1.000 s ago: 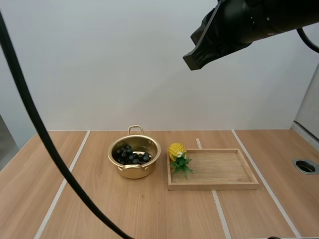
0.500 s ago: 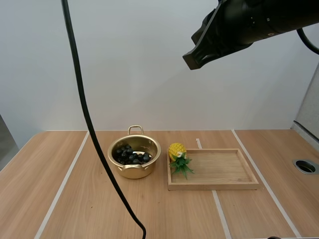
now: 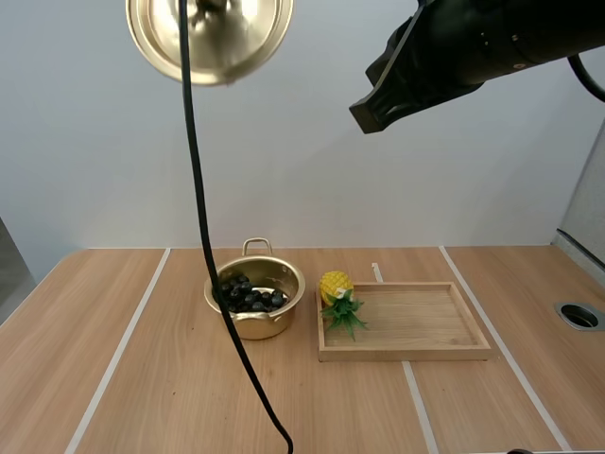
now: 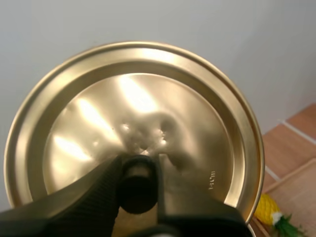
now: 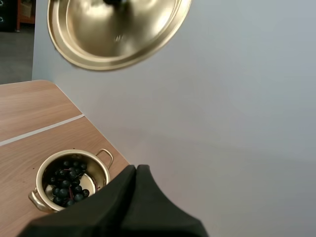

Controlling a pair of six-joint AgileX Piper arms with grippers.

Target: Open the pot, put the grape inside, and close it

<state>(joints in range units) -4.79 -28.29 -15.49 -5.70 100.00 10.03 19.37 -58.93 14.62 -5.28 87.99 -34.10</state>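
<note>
A gold pot (image 3: pixel 254 296) stands open on the table with a bunch of dark grapes (image 3: pixel 248 294) inside; the pot (image 5: pixel 70 182) and grapes (image 5: pixel 69 182) lie below my right arm. The gold lid (image 3: pixel 210 33) hangs high above the table. My left gripper (image 4: pixel 139 185) is shut on the lid's black knob (image 4: pixel 136 183), the lid (image 4: pixel 133 118) facing the camera. The same lid (image 5: pixel 116 27) hangs far above the pot in the right wrist view. My right gripper (image 5: pixel 135 174) is shut on nothing, its fingers together as one wedge, raised high at the right (image 3: pixel 373 106).
A wooden tray (image 3: pixel 406 322) lies right of the pot, with a small toy pineapple (image 3: pixel 338 298) at its left end. A round hole (image 3: pixel 579 316) is set into the table at the far right.
The lid has come into the high view at the top left, held up high. The pot, grapes and right arm have not moved.
</note>
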